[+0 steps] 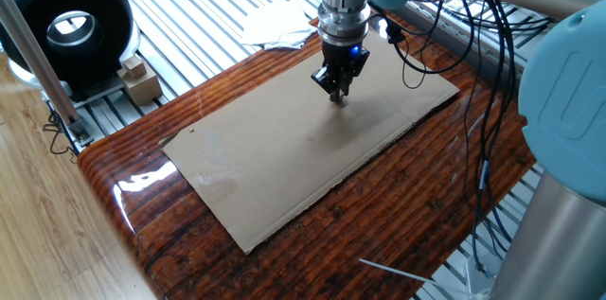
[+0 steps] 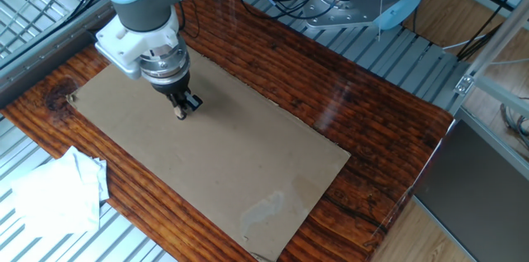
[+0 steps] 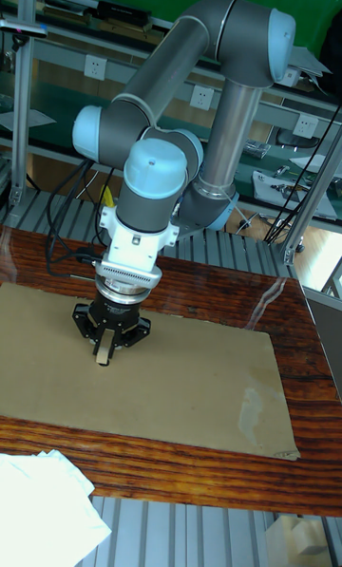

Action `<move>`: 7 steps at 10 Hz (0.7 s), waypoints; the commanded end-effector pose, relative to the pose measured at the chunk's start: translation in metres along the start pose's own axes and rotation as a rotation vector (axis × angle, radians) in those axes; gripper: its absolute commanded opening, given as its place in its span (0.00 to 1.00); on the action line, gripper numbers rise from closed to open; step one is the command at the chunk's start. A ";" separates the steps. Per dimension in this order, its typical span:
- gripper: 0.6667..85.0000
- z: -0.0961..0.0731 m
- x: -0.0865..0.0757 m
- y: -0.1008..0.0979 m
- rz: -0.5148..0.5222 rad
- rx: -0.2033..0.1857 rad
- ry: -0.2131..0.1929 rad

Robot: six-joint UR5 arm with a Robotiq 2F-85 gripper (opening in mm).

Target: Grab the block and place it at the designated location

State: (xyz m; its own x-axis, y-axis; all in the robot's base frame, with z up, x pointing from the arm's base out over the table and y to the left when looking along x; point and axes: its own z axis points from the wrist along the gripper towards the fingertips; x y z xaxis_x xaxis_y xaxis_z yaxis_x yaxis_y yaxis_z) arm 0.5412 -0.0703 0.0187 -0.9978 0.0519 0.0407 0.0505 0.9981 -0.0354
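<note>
My gripper point(image 1: 336, 97) points straight down over the far part of the cardboard sheet point(image 1: 284, 163), its tips at or just above the surface. The fingers are closed on the block point(image 3: 102, 357), a narrow light-tan piece that shows between the tips in the tall fixed view and as a pale speck at the gripper point(image 2: 181, 115) in the other fixed view. The gripper point(image 3: 103, 353) stands near the sheet's point(image 3: 190, 391) left part there. The designated location does not show on the sheet point(image 2: 231, 171); whether it lies under the gripper I cannot tell.
A crumpled white cloth point(image 2: 51, 194) lies off the sheet's edge. A black round device point(image 1: 66, 21) and stacked pale wooden blocks point(image 1: 140, 79) stand beyond the table's corner. Black cables point(image 1: 478, 82) hang beside the arm. A thin white tie sticks out from the arm near the front edge.
</note>
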 end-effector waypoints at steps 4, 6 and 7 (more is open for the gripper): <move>0.00 0.000 -0.001 0.002 0.005 -0.012 -0.005; 0.01 0.000 -0.001 0.003 0.007 -0.016 -0.005; 0.01 0.000 -0.001 0.004 0.007 -0.019 -0.006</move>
State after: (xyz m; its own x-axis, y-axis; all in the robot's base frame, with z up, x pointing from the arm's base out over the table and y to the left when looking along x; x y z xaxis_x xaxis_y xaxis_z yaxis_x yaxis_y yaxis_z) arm 0.5414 -0.0689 0.0180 -0.9980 0.0510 0.0381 0.0498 0.9983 -0.0313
